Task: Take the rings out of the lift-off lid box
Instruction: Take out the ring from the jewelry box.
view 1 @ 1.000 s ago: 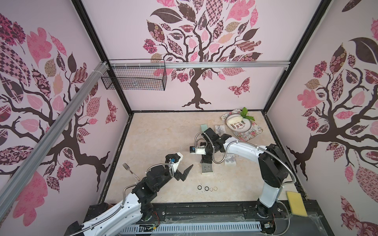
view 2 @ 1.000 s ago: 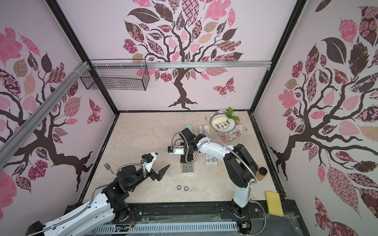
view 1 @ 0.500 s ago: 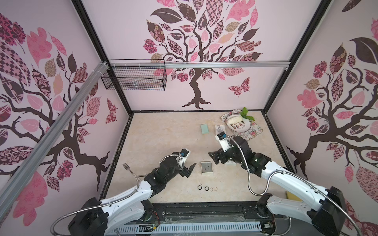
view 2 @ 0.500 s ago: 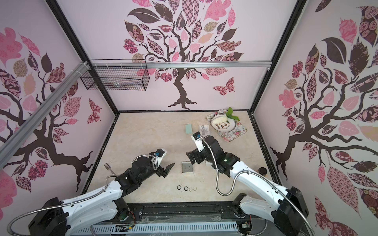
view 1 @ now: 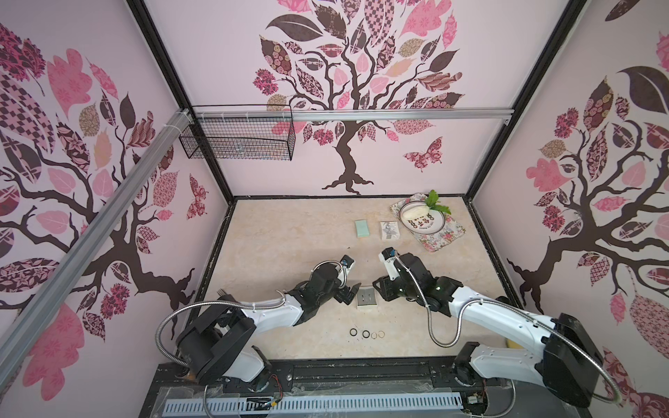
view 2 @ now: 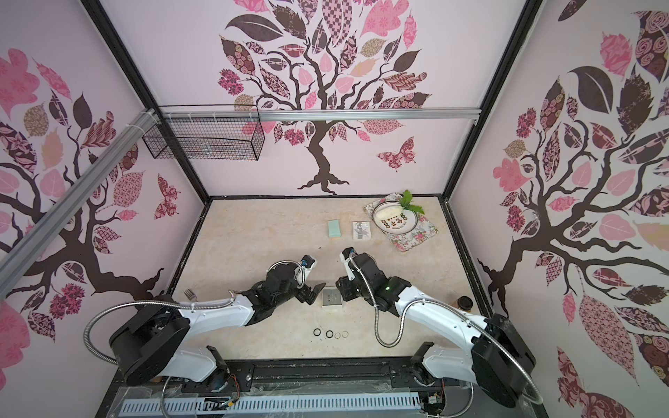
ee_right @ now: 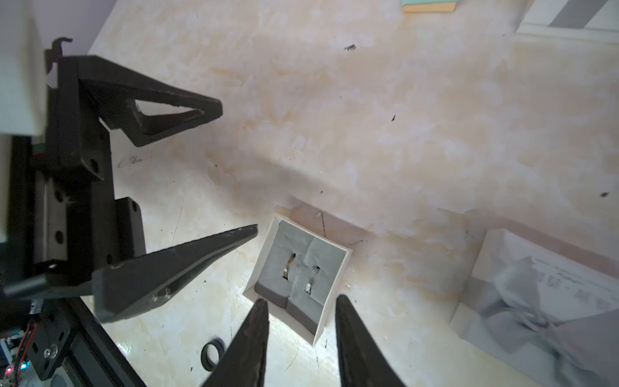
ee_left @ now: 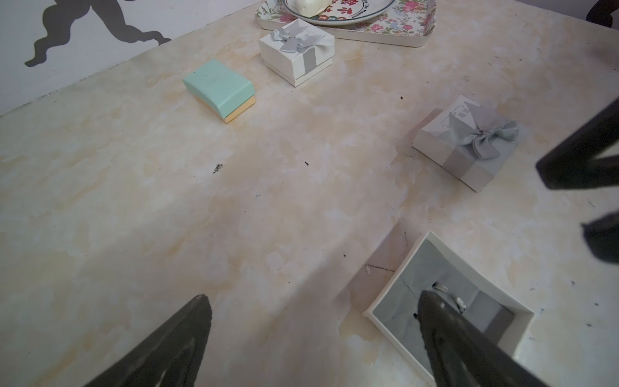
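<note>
right claw [ee_right: 301, 299]: released and empty. Your jaws are partly drawn in with a clear gap, poised over the near edge of the open ring box [ee_right: 341, 268].
left claw [ee_left: 313, 295]: spread wide and empty, just beside the box on the opposite side. One fingertip hangs at the rim; whether it touches cannot be told.
rings in the box: a gold-toned ring [ee_right: 288, 268] and a silver ring [ee_right: 311, 280] stand side by side in the slits of the grey cushion [ee_right: 301, 244].
rings out: two black rings [view 1: 350, 332] and two pale rings [view 1: 374, 335] lie in a row on the marbled tabletop [view 1: 289, 235], near the box on the robot's side.
lid: the bow-topped lid [ee_left: 469, 144] is off and lies apart from the box, on the right claw's side.
step: by my reading four of six are out, and you are lining up on the fifth.
next move: lower the right claw until its tips straddle one band, pinch lightly and lift straight out. The light box could ride up with the ring, so the left claw may need to steady its wall.
since a second ago: the left claw has come from well short of the box to just beside it. The right arm has swung round to face the box, with its jaws narrower than before. The box and the ring row have not shifted.
</note>
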Tool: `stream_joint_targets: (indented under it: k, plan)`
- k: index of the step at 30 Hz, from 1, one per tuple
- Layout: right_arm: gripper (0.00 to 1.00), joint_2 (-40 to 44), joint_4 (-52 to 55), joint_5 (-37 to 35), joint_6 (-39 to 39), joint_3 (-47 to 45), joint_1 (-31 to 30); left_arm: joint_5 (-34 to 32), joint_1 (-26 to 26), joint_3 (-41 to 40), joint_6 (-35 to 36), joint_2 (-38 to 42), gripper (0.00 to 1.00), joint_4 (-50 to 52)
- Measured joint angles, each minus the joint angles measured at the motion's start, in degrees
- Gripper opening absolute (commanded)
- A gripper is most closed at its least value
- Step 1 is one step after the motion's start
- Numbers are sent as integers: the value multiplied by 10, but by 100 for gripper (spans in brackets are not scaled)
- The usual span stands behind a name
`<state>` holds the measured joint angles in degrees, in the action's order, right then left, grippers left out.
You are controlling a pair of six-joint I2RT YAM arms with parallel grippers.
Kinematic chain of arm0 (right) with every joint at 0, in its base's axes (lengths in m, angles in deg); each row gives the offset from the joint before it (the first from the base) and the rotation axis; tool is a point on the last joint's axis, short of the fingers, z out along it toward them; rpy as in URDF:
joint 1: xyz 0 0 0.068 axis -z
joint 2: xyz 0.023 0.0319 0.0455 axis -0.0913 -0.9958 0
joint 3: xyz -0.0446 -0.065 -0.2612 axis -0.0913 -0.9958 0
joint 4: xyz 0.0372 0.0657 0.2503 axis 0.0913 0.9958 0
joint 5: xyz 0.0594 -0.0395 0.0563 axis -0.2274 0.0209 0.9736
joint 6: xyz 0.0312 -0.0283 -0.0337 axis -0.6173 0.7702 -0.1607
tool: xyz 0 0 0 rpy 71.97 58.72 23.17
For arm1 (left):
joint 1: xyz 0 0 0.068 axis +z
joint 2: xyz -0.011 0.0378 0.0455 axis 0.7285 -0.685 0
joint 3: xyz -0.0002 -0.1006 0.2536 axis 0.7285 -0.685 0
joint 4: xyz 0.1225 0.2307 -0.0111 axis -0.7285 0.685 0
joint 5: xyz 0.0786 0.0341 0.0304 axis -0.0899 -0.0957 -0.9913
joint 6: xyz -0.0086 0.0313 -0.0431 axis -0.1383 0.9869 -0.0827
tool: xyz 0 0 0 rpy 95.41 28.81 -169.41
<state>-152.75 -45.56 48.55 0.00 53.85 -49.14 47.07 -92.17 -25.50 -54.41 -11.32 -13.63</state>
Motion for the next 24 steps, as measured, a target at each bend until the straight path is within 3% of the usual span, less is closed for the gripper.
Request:
stream_joint_targets:
  k: [9,24]
  plan:
    - [34,-88,10,-5,-2,31,-18,-8,0,8,-6,-77,98,-77]
    - [25,-123,14,-14,-12,33,-33,-4,-1,6,-11,-119,98,-170]
